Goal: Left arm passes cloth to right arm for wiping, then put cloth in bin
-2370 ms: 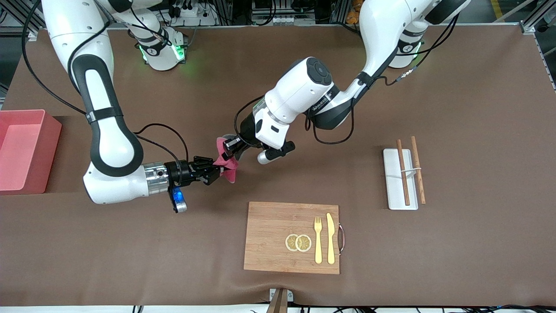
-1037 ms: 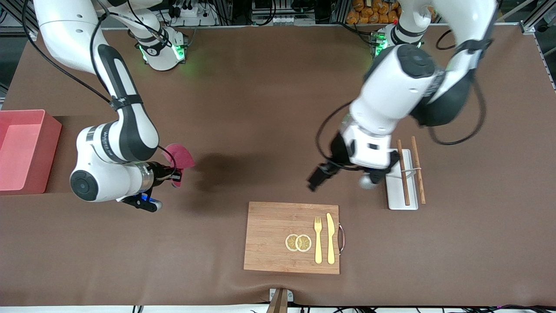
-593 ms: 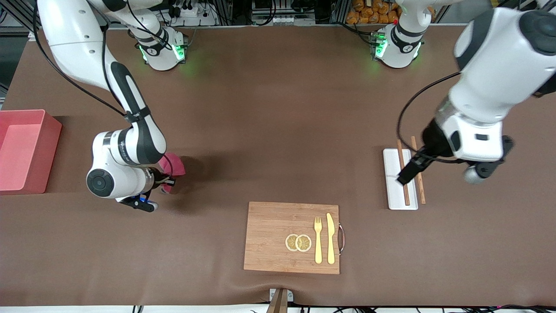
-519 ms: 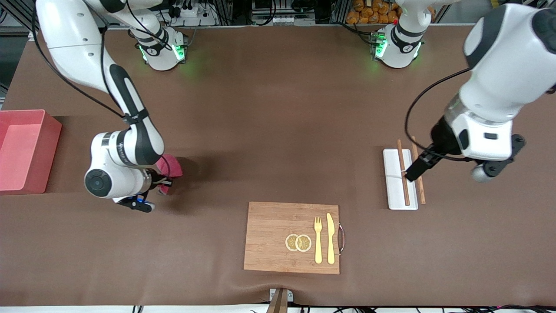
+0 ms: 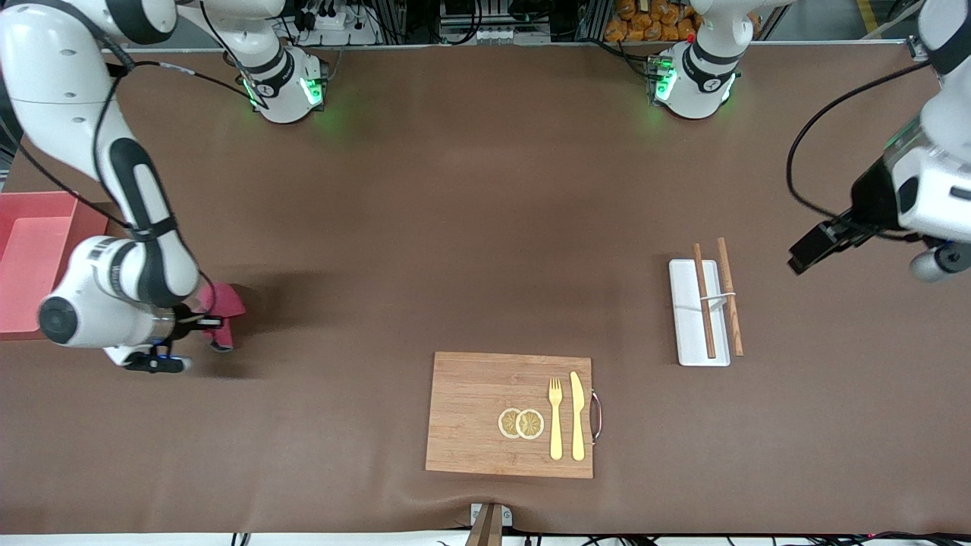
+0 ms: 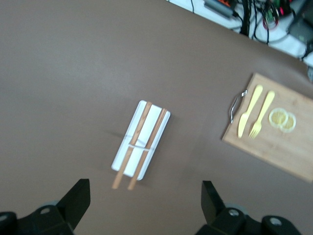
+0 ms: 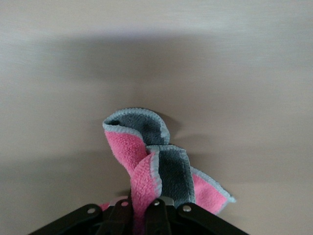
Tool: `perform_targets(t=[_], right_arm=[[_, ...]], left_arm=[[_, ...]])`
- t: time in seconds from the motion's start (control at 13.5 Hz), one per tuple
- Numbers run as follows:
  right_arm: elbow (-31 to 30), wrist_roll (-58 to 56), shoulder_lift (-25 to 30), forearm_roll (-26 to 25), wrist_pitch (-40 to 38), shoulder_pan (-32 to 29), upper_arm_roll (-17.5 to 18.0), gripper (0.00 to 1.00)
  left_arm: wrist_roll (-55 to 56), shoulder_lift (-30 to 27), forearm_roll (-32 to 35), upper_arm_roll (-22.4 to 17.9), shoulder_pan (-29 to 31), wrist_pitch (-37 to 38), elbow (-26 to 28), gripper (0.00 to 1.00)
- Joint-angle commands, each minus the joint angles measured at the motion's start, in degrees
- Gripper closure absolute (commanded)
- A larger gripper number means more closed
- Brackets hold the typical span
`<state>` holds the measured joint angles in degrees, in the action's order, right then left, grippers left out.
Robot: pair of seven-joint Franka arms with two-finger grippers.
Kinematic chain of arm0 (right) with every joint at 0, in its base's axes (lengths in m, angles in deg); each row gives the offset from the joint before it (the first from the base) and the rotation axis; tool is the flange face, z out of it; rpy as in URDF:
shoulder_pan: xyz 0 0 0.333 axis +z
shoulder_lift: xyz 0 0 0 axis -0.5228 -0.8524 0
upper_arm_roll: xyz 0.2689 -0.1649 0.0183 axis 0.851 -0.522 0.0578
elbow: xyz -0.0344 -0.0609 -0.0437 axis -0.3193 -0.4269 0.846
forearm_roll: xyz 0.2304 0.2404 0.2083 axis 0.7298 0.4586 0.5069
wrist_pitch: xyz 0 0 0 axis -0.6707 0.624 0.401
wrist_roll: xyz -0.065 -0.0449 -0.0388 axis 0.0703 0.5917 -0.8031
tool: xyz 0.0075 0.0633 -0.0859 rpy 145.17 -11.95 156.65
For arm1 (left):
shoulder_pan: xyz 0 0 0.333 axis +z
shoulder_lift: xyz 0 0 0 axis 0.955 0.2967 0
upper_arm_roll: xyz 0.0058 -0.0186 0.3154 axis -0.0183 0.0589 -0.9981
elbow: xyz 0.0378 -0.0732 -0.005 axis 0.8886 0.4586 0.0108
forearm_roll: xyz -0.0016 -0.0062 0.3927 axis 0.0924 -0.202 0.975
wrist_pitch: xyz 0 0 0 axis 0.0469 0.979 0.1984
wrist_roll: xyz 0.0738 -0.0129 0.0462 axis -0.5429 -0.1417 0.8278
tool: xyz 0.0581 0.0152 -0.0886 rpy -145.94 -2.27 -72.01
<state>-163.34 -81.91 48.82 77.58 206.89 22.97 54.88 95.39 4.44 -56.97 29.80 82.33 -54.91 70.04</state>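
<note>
My right gripper [image 5: 206, 323] is shut on the crimson-pink cloth [image 5: 221, 302] and holds it low at the brown table, between the pink bin [image 5: 30, 199] and the wooden board [image 5: 508, 413]. In the right wrist view the cloth [image 7: 157, 164], pink with a dark grey edge, bunches out of the shut right gripper [image 7: 142, 215] against the tabletop. My left gripper [image 5: 806, 253] is open and empty, in the air over the table at the left arm's end. In the left wrist view its fingers [image 6: 74, 201] stand wide apart with nothing between them.
A flat white tray [image 5: 686, 334] with two wooden chopsticks [image 5: 704, 303] lies toward the left arm's end; it also shows in the left wrist view [image 6: 124, 164]. The board carries a yellow fork [image 5: 556, 418], a yellow knife [image 5: 577, 415] and two lemon slices [image 5: 521, 423].
The cloth passed from the left gripper to the right one. My right arm has carried it along the table toward the bin. My left arm has drawn back past the white tray, open.
</note>
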Motion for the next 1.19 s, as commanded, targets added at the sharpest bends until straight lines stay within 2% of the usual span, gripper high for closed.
perform_targets(t=[0.0,0.22,0.44,0.67,0.89,1.11], right_arm=[[1.5,-7.7,-0.3,-4.3,0.4,-6.0,1.2,1.0],[3.6,-14.6,0.2,-7.0,0.2,-9.7,1.2,1.0],[3.7,-15.7,3.0,-12.2,-0.7,-10.4,0.8,1.0],[3.7,-15.5,3.8,-14.9,-1.0,-10.3,0.7,1.0],[3.2,-16.3,2.1,-15.0,3.1,-12.3,0.8,1.0],[2.7,-16.2,1.4,-14.6,3.6,-11.9,1.1,1.0]], left_arm=[[-11.5,-4.5,-4.6,-6.2,-1.4,4.2,2.2,0.0],[-22.5,-6.8,-5.0,-10.1,-2.1,9.4,2.2,0.0],[-24.1,-8.4,-4.8,-13.8,-4.8,11.3,3.1,0.0],[-26.7,-9.3,-4.9,-14.5,-4.6,11.3,3.3,0.0],[-26.9,-12.4,-4.9,-15.4,-4.6,10.8,7.1,0.0],[-26.9,-12.5,-4.4,-15.6,-5.1,10.3,7.1,0.0]])
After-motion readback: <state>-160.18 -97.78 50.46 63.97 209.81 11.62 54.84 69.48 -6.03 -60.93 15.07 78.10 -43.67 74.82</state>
